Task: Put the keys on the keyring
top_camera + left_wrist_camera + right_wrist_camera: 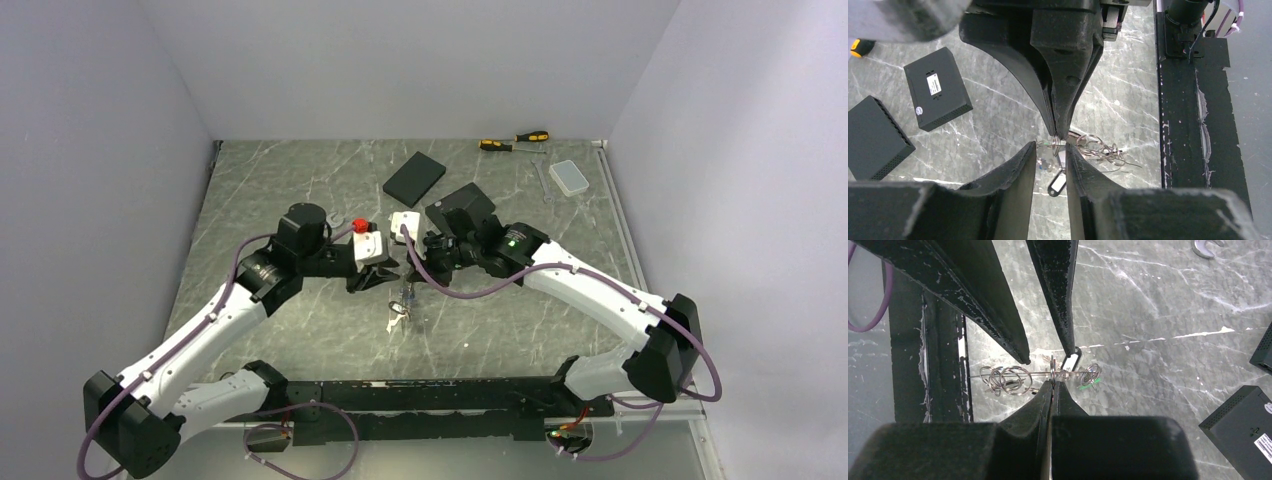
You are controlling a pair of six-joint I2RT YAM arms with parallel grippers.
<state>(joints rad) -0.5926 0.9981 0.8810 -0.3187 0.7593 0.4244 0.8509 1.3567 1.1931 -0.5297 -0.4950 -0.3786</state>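
Observation:
The keyring [1028, 374] is a thin grey wire held level above the table, with a cluster of small silver rings [1005, 379] at one end and a green-marked ring [1091, 376] at the other. My right gripper [1053, 382] is shut on a small split ring [1053, 367] at the wire. A black-framed key tag [1057, 184] hangs below it. My left gripper [1050, 147] is open, and its fingers straddle that ring and the wire without closing. In the top view both grippers, the left [380, 278] and the right [412, 272], meet at mid-table with the keys [399, 312] below them.
Two black boxes [414, 177] [466, 208] lie behind the grippers. Yellow-and-black screwdrivers [513, 140], a wrench [541, 178] and a clear plastic box [571, 178] are at the back right. A white device with a red button [372, 243] sits by the left wrist. The black base rail [430, 395] runs along the near edge.

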